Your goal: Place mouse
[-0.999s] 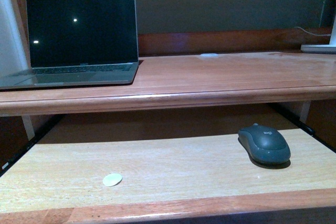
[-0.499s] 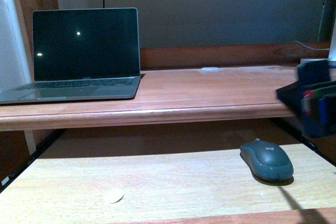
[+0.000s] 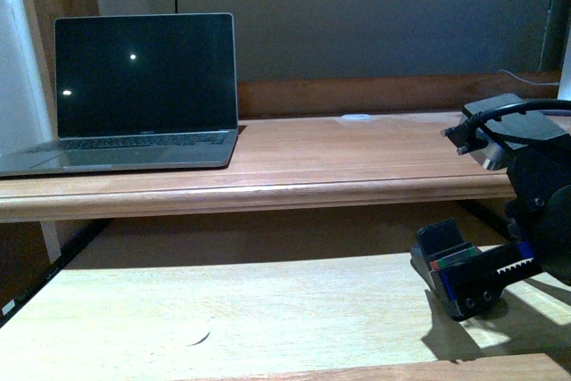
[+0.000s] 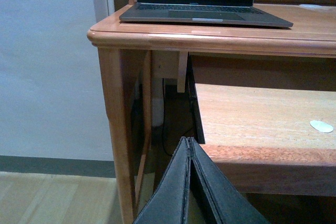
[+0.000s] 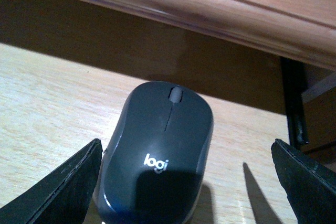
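laptop (image 3: 143,86) on desk (image 3: 357,144), mouse (image 5: 157,156) on lower shelf (image 3: 268,305)

A reddish-brown wooden desk stands against a dark grey wall (image 3: 375,15). Its upper surface (image 3: 357,144), edged with a rounded lip, ends at a low back rail (image 3: 375,94). Below it, a paler pull-out shelf (image 3: 268,310) sits between black side rails (image 3: 53,267). Bright light falls across the shelf's front, while a band of shadow (image 3: 268,225) lies under the upper surface. Beside the desk's leg (image 4: 118,140), a white wall (image 4: 47,61) meets a grey skirting band (image 4: 52,164) above a pale wood-look floor (image 4: 52,198).
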Tool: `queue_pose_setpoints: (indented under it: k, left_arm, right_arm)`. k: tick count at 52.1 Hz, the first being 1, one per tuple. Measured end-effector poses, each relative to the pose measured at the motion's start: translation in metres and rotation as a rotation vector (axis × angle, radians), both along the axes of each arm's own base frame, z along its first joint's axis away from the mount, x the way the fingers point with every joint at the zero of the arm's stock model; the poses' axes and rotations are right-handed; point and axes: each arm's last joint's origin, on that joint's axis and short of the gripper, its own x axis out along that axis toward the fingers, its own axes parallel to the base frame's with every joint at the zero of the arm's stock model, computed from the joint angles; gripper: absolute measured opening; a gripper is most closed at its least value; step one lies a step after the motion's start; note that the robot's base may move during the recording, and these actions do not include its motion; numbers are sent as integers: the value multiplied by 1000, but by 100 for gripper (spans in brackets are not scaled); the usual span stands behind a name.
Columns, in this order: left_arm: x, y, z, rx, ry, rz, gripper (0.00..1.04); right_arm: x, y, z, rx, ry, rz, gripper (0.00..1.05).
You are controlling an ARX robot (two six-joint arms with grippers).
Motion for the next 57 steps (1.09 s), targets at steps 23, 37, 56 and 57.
queue_pose_setpoints:
  k: [23, 37, 56, 57]
  left_arm:
    - [0, 0, -3, 0, 2, 0, 3]
    - [0, 0, -3, 0, 2, 0, 3]
    - [0, 0, -3, 0, 2, 0, 36]
    - [0, 0, -3, 0, 2, 0, 38]
  right_arm:
    - [14, 14, -20, 33, 72, -15, 97]
    - [16, 11, -16, 74, 74, -46, 58]
    - [-31, 7, 64, 148, -71, 49, 55]
    - [-31, 8, 67, 150, -77, 53, 55]
